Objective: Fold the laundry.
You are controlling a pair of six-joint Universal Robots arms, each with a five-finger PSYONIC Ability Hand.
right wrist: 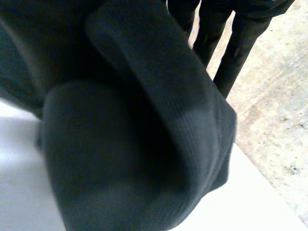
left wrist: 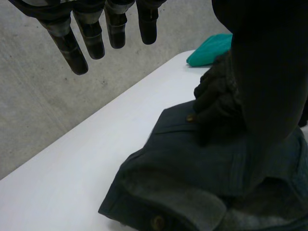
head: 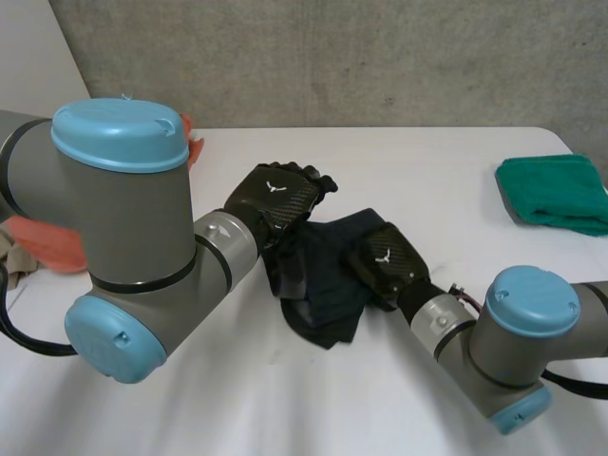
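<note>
A dark navy garment [head: 323, 285] with buttons lies crumpled in the middle of the white table [head: 427, 161]. My left hand [head: 280, 195] hovers above its far left edge, fingers [left wrist: 91, 36] straight and apart, holding nothing. My right hand [head: 385, 261] rests on the garment's right part. In the left wrist view its fingers [left wrist: 214, 103] curl down into the cloth [left wrist: 192, 168]. A bunched fold of the garment [right wrist: 134, 144] bulges up close against the right palm.
A folded green towel [head: 556, 190] lies at the table's far right, also seen as the green towel [left wrist: 209, 48] beyond the garment. Orange cloth [head: 47, 245] sits at the left behind my left arm. A concrete wall [head: 380, 57] backs the table.
</note>
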